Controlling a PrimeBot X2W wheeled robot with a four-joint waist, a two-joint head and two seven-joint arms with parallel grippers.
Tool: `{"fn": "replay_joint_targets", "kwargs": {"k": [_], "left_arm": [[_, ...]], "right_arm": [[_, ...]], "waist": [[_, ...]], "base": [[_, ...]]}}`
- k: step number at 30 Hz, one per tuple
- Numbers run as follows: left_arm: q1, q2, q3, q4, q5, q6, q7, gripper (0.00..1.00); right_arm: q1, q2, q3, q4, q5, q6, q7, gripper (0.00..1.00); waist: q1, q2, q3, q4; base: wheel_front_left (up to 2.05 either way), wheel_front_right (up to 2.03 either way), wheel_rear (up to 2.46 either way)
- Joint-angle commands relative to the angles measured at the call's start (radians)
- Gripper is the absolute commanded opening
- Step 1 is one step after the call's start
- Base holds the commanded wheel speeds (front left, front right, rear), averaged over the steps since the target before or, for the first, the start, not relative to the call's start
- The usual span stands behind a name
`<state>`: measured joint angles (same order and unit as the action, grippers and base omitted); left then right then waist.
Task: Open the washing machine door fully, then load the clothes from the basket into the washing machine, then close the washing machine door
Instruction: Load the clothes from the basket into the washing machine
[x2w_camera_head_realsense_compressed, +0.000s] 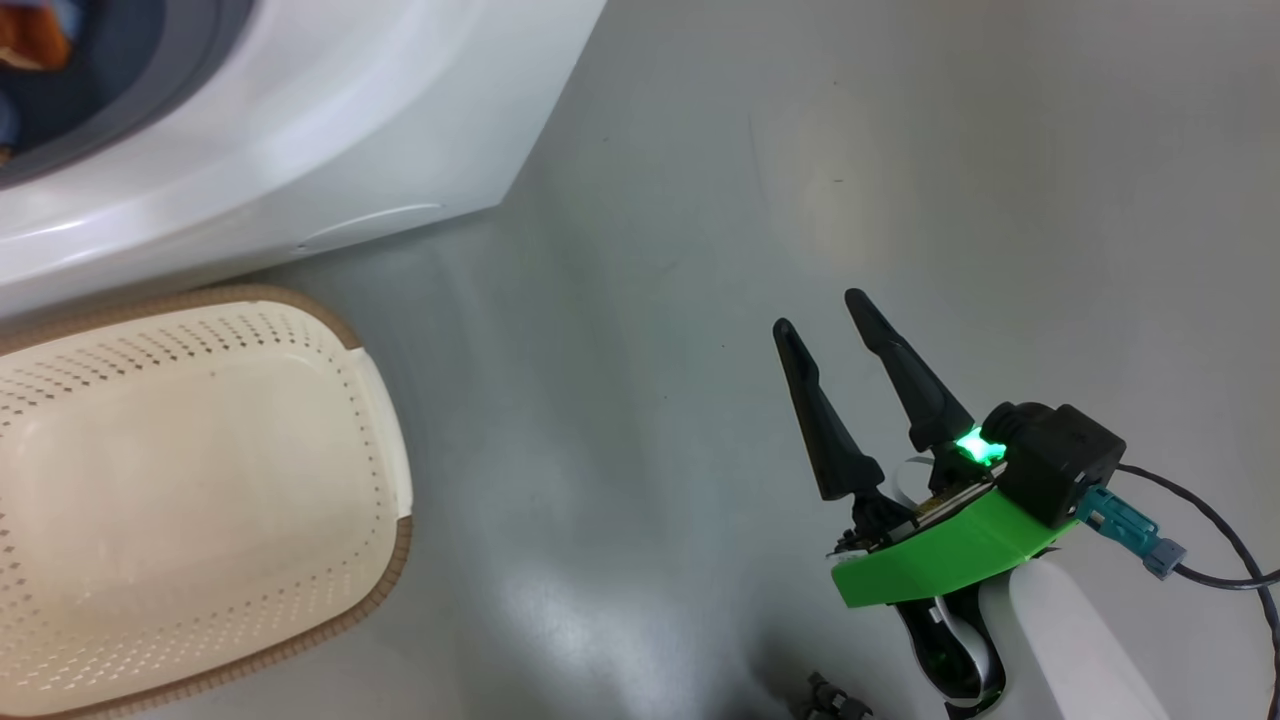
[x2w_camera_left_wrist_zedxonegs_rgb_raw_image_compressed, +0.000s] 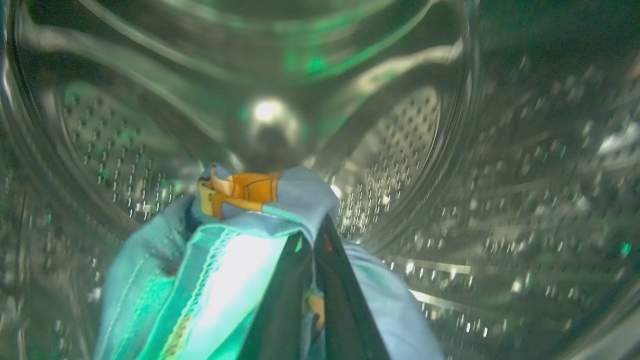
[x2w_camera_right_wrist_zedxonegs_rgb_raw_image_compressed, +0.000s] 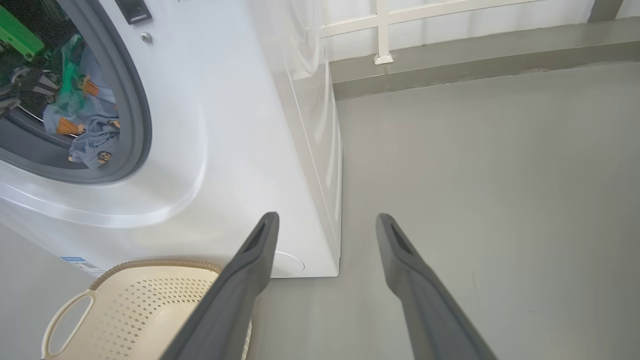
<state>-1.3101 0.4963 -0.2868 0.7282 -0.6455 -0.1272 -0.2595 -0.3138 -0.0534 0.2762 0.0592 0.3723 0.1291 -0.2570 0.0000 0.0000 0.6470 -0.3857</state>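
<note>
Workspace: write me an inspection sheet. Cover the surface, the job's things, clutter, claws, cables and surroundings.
Surface: glossy grey floor, bare around the right claw.
Washing machine: white, with its opening uncovered.
Clothes: light blue fabric, pinched inside the steel drum; more lie at the drum mouth.
Basket: on the floor by the machine; no clothes on the part of its inside that is visible.
Clutter: small dark item at the head view's bottom edge, cannot tell what.
Left claw: shut on the clothes, deep in the drum.
Right claw: open, holding nothing, over the floor.
Cables: dark cable at the right wrist.
Surroundings: white wall rail above a grey skirting.
</note>
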Motion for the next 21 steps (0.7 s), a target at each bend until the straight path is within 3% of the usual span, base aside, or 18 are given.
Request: {"fn": "replay_joint_targets", "kwargs": {"k": [1, 9, 21], "left_arm": [[0.020, 0.031, 0.010, -0.005, 0.015, 0.002, -0.002, 1.00], [0.004, -0.009, -0.066, 0.159, 0.014, -0.003, 0.009, 1.00], [0.031, -0.001, -0.171, 0.166, -0.063, -0.003, 0.001, 1.00]], "right_arm": [[0.000, 0.003, 0.021, -0.018, 0.003, 0.002, -0.005, 1.00], [-0.010, 0.003, 0.022, -0.008, -0.002, 0.002, -0.005, 1.00], [-0.016, 0.003, -0.002, -0.002, 0.000, 0.002, -0.005, 1.00]], "waist": [[0.0000, 0.0000, -0.005, 0.006], [0.0000, 0.0000, -0.016, 0.031], [0.0000, 0.0000, -0.038, 0.076]], "base": [[0.00, 0.00, 0.00], [0.00, 0.00, 0.00], [0.00, 0.00, 0.00]]}}
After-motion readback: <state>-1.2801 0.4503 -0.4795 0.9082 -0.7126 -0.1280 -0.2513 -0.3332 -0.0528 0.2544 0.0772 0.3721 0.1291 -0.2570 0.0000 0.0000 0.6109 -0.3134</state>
